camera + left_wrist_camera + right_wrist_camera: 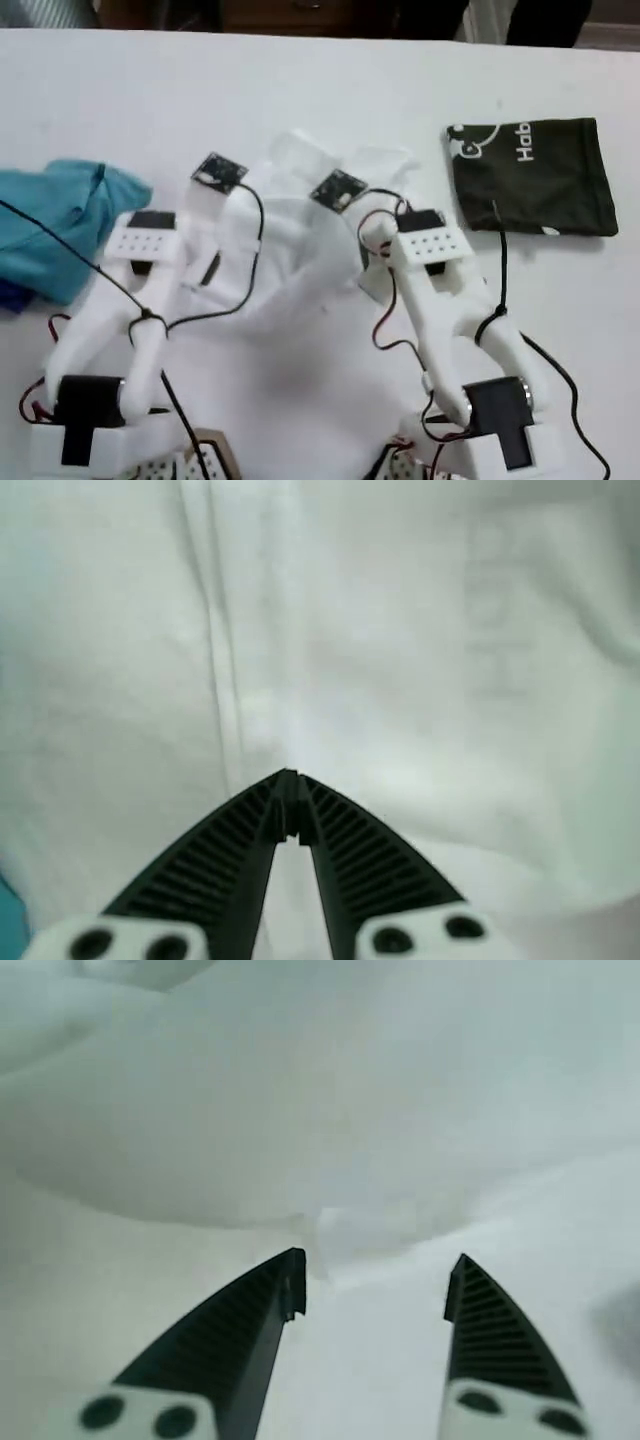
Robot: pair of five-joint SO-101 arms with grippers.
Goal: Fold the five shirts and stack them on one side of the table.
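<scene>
On the white table [300, 70] a white shirt [290, 260] lies in the middle, between the two arms. It is loose and wrinkled, and its far part makes some raised folds. The left arm [130, 290] stands at the near left and the right arm [440, 300] at the near right. Both reach toward the far side, over the white shirt.

The left gripper [288, 792] has its two black fingers pressed together, so that the tips meet just above the cloth. A long crease of the shirt runs from the tips toward the far side. I cannot tell if some cloth is caught between the fingers. A small piece of teal shows at the edge of the left wrist view.

The right gripper [378, 1265] has its fingers spread wide and holds nothing. It hangs low over the place where the edge of the white shirt meets the bare table.

A teal shirt [60, 215] lies crumpled at the left side of the table, just beside the left arm. A bit of darker blue cloth [8, 295] shows at its near edge. A dark shirt [535, 175] with white print lies folded flat at the far right, apart from the white shirt and close to the right arm. Thin black cables [255, 250] run from both arms across the white shirt.
</scene>
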